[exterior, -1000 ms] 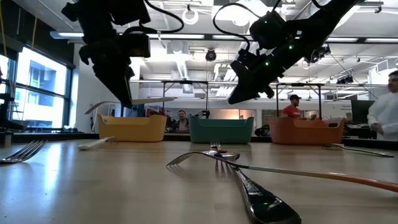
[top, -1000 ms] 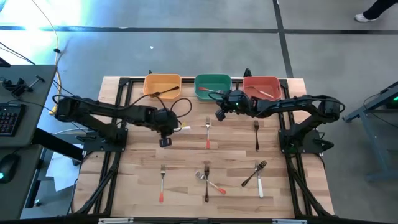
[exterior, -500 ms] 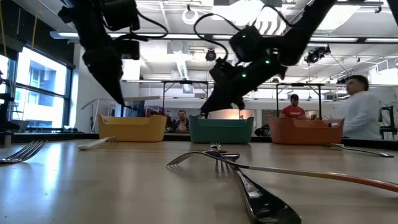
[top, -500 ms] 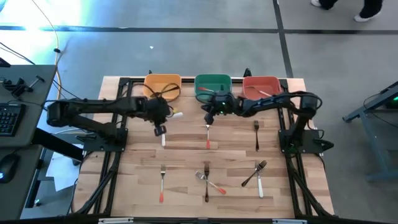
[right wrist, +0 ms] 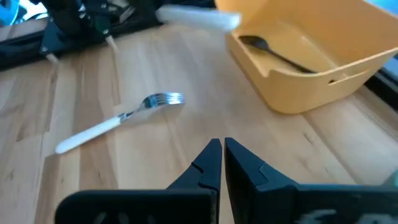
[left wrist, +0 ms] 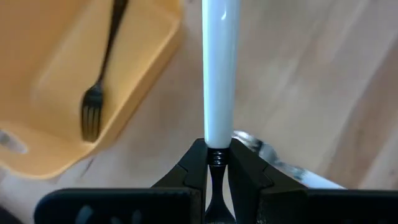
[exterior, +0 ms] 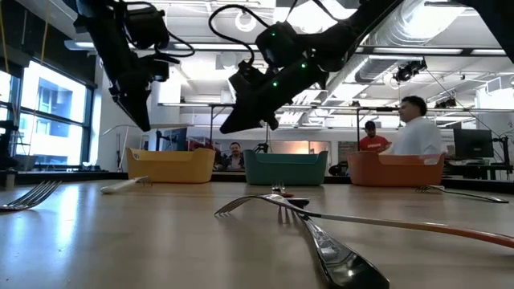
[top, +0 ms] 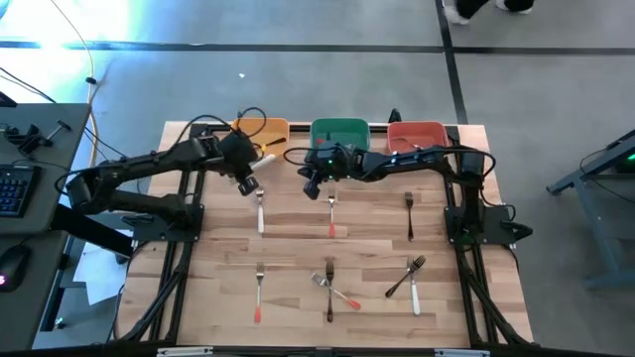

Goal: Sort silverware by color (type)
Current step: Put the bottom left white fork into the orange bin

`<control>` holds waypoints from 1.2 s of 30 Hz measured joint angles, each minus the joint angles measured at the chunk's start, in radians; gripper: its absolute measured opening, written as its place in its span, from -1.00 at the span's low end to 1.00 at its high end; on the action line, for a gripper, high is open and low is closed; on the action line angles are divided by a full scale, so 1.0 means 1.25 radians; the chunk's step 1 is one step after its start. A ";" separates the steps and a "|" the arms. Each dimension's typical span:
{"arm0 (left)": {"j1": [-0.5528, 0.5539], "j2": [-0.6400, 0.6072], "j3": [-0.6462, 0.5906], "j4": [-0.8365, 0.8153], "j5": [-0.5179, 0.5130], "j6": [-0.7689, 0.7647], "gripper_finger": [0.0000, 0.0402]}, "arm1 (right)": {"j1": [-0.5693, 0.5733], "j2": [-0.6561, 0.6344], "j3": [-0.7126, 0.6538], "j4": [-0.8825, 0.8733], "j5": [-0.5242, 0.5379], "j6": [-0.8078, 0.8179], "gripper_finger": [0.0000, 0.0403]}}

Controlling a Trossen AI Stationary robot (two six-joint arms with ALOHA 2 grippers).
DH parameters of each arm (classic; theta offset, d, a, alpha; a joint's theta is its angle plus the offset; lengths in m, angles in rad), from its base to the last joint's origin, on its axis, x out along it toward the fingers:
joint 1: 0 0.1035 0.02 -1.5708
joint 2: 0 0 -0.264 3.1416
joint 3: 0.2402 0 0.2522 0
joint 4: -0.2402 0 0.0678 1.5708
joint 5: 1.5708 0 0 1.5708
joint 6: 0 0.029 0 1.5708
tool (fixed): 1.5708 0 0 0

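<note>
The left gripper point(left wrist: 217, 163) is clamped on a white-handled utensil point(left wrist: 219, 68), held in the air just beside the yellow bin point(left wrist: 74, 99). In that bin lies a black fork point(left wrist: 99, 81). It seems this piece goes with the black one or elsewhere; which bin is meant cannot be told. To drop it well, the smooth, thin handle should be fully over a bin before the fingers let go. Below the gripper a white-handled fork point(right wrist: 118, 119) with a shiny metal head rests on the wooden table point(right wrist: 155, 162). The right gripper point(right wrist: 219, 155) hovers nearby with its fingers pressed together, carrying nothing.
</note>
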 joint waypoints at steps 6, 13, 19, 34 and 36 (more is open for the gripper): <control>0.064 0.004 0.000 0.012 0.000 0.041 -0.87 | 0.013 0.000 0.001 0.002 -0.001 -0.015 -0.98; 0.135 0.004 0.000 0.091 0.023 0.074 -0.87 | 0.012 0.000 0.001 0.007 -0.001 -0.015 -0.98; 0.193 0.005 0.003 0.110 0.056 0.094 -0.87 | 0.012 0.000 0.001 0.020 0.000 -0.014 -0.98; 0.222 0.006 0.064 0.110 0.106 0.115 -0.87 | 0.000 -0.017 0.001 -0.011 -0.002 -0.042 -0.98; 0.222 0.006 0.064 0.129 0.130 0.113 -0.87 | -0.006 -0.030 0.001 -0.014 -0.005 -0.056 -0.98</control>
